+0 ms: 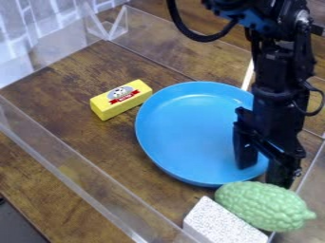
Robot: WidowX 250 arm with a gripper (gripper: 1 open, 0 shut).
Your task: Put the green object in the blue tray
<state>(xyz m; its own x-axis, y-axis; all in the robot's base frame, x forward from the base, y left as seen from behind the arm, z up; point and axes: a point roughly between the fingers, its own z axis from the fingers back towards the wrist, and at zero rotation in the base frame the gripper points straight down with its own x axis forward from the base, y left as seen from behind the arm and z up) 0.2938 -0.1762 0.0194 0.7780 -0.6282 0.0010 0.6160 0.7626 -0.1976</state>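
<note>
green object (265,205) just below the released claw (264,163), outside blue tray (178,128)

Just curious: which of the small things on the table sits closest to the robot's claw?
The green object, bumpy, lying just below the gripper. The yellow block lies far left.

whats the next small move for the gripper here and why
Probably lift slightly and shift toward the near edge, over the green object. The gripper stands open and empty, fingers down at the blue tray's right edge, while the gourd lies outside the tray, just in front, beside the white block.
</note>
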